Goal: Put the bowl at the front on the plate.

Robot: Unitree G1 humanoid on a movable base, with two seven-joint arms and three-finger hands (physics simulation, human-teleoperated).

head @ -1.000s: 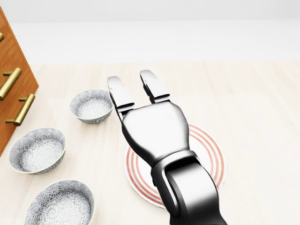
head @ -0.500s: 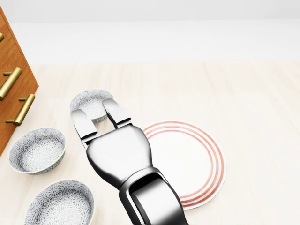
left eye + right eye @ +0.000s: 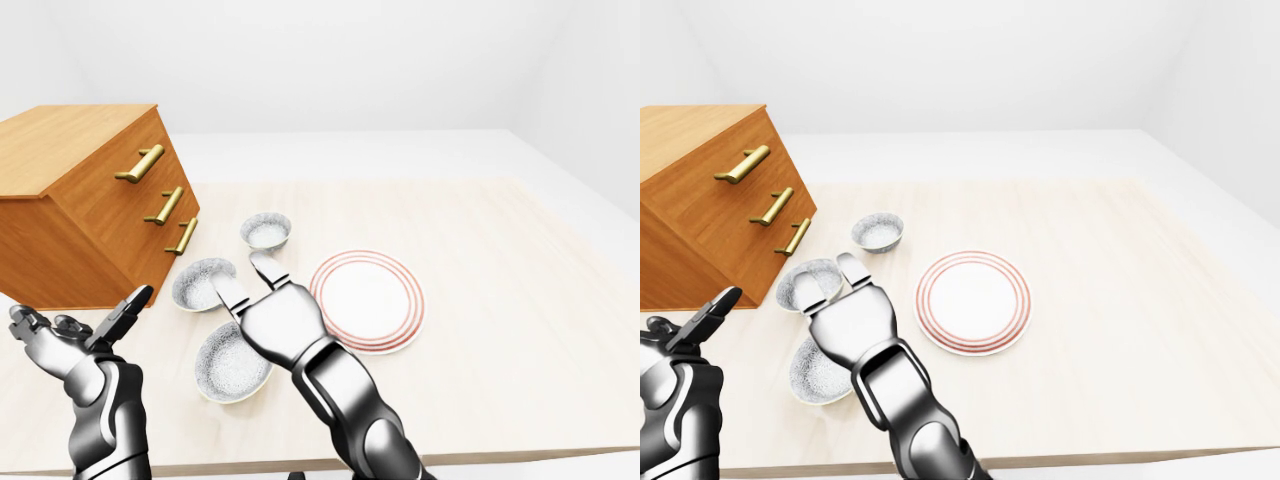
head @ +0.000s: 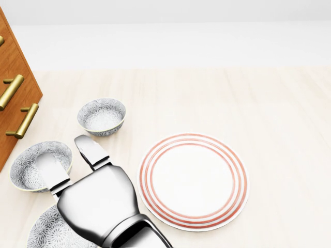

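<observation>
The right hand point(image 4: 98, 204) hides most of the nearest bowl point(image 3: 225, 368). In the head view only a patterned sliver of that bowl shows at the bottom left, cut off by the frame edge. The left-eye view shows its near half clear of the hand, resting on the table point(image 3: 480, 250) left of the plate point(image 4: 194, 181). The hand's 2 visible fingers point(image 4: 90, 150) are stretched out straight and apart, with nothing between them. The 3rd finger is out of sight under the palm. 1 finger lies across the middle bowl point(image 4: 26, 168) in the head view, though whether it touches cannot be told. The far bowl point(image 4: 102, 116) is uncovered. The chest of drawers point(image 3: 80, 200) with its brass handles point(image 3: 140, 163) is cropped at the left of the head view. The left hand point(image 3: 60, 335) is raised at the near left, fingers spread wide and empty.

1.0 s ago the right hand covered the left part of the plate, and 0.5 s ago its fingertips overlapped the far bowl. It has since swung left and nearer, so the plate now shows whole. The 3 bowls and the plate sit where they were.
</observation>
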